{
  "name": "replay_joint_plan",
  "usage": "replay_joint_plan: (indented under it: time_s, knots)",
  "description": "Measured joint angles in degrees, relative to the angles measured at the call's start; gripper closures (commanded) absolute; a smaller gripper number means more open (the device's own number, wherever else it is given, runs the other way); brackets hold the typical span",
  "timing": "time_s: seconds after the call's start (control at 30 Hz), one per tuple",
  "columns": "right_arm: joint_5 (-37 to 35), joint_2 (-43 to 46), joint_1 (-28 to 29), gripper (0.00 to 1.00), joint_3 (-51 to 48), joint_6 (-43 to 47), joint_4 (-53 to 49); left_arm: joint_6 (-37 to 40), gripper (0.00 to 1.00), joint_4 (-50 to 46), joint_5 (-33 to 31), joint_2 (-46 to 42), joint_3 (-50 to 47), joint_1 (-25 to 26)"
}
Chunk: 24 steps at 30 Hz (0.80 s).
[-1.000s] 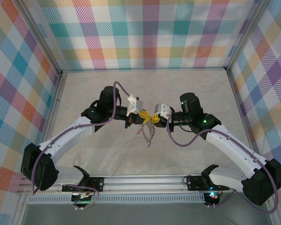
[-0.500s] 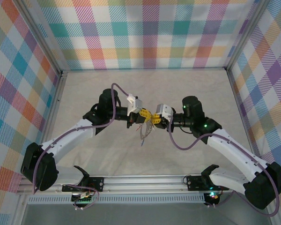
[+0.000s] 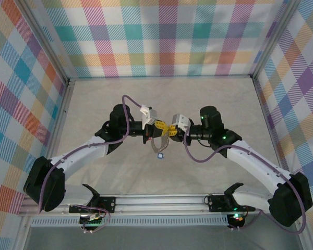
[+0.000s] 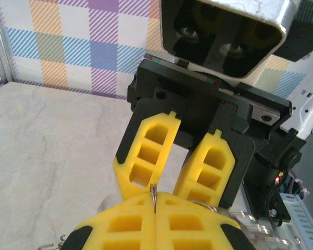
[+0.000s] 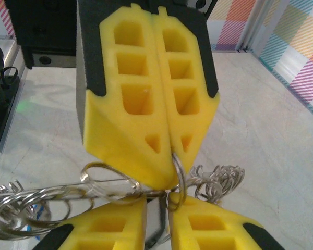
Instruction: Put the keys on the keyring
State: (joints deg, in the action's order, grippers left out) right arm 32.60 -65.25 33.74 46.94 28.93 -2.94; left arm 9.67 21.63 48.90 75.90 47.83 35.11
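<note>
- A pale, marbled table (image 3: 115,104) fills the floor of a booth whose walls (image 3: 161,36) are covered in pastel plaid; an aluminium rail (image 3: 161,200) runs along the near edge.
- The two arms reach in from the near corners and meet tip to tip above the middle of the table, well clear of the surface.
- The left gripper (image 3: 161,126) is closed. In the right wrist view its yellow fingers (image 5: 130,99) press flat together, and the thin wire of the keyring (image 5: 178,174) comes out of the seam at their tips.
- The left wrist view shows the same pinch from behind: a sliver of wire stands upright in the closed seam of the left gripper (image 4: 154,200).
- The right gripper (image 3: 170,129) faces it from the right with its jaws parted. Its fingers (image 4: 146,156) stand apart, touching or almost touching the left fingertips.
- In the right wrist view a thin piece of metal lies in the gap of the right gripper (image 5: 157,219), but the fingers are not closed on it.
- From above, the keyring (image 3: 159,143) hangs just below and near of the two grippers, with a blue-tagged key (image 3: 158,155) dangling at its lowest point over the table.
- Smaller rings (image 5: 219,182) bunch on both sides of the pinch.
</note>
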Motion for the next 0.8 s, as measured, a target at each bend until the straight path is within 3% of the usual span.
replay_joint_plan:
  time_s: [0.33,0.8]
  knots:
    - [-0.50,1.31,-0.11,0.79,-0.02,0.22,0.52,-1.57,1.00,4.09,-0.24,0.00,-0.87,0.09]
    - [3.02,2.67,-1.05,0.77,-0.59,-1.84,3.37,-2.84,1.00,4.92,6.19,2.54,2.82,0.09]
